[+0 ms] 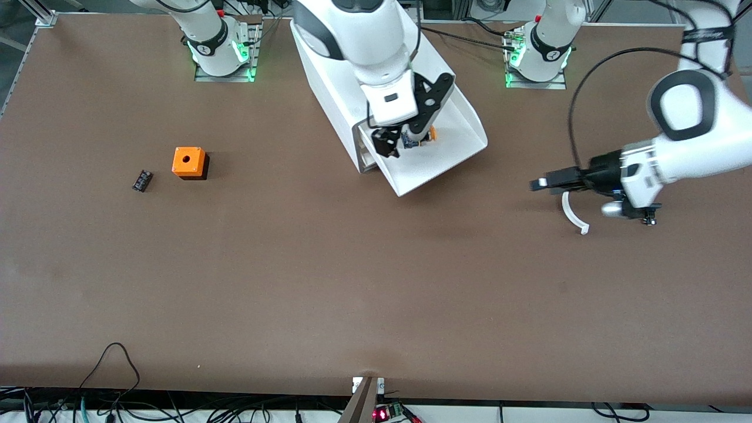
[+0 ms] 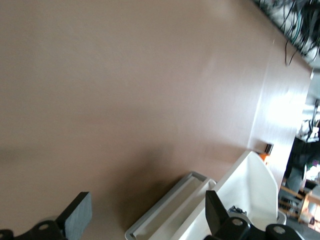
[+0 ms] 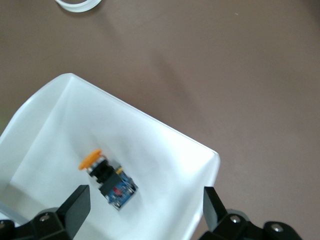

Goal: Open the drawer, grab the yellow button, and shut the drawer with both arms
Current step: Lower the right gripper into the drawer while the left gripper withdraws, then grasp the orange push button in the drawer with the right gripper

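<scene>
Glossy white plastic drawer [image 1: 464, 126], matt brown table [image 1: 352, 282]

The small orange-capped push-button [image 3: 107, 178] lies in the pulled-out top white plastic drawer [image 1: 464, 126], under the right tool [image 1: 405, 140].

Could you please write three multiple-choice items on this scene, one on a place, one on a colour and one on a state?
1. Where does the button lie?
A. in the pulled-out drawer
B. on the table beside the orange cube
C. in the left gripper

2. What colour is the button's cap?
A. white
B. orange
C. green

3. How does the right gripper stand?
A. shut on the button
B. shut on nothing
C. open above the button

Answers:
1. A: the right wrist view shows it on the drawer's white floor.
2. B: the round cap is orange on a black body.
3. C: its fingers stand wide apart over the drawer, not touching the button.
</scene>
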